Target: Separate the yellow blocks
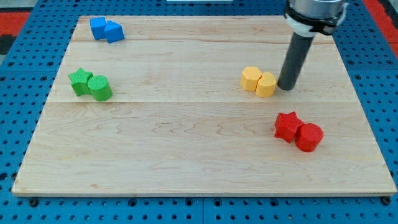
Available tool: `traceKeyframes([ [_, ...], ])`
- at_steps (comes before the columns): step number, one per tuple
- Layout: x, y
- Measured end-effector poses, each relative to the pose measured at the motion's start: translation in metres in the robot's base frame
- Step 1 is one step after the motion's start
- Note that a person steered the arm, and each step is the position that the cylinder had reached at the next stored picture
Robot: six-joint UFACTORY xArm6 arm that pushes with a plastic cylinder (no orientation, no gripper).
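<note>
Robot lab: wooden board [205, 149] on blue pegboard [18, 124].

Non-task stuff: wooden board [186, 155] sitting on a blue pegboard [25, 124]. Top left of view: blue cube [97, 27] touching a blue wedge-ish block [114, 32]. Left side: green star [79, 81] touching green cylinder [99, 88]. Lower right: red star [287, 125] touching red cylinder [309, 137]. The three pairs are well apart from each other.
</note>
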State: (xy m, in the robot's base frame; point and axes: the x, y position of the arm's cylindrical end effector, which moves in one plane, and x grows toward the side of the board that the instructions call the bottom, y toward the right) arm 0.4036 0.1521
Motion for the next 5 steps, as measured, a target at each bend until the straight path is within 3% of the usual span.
traceKeyframes([
  [2,-0.031,-0.028],
  [4,-0.003,-0.059],
  [5,-0.034,-0.090],
])
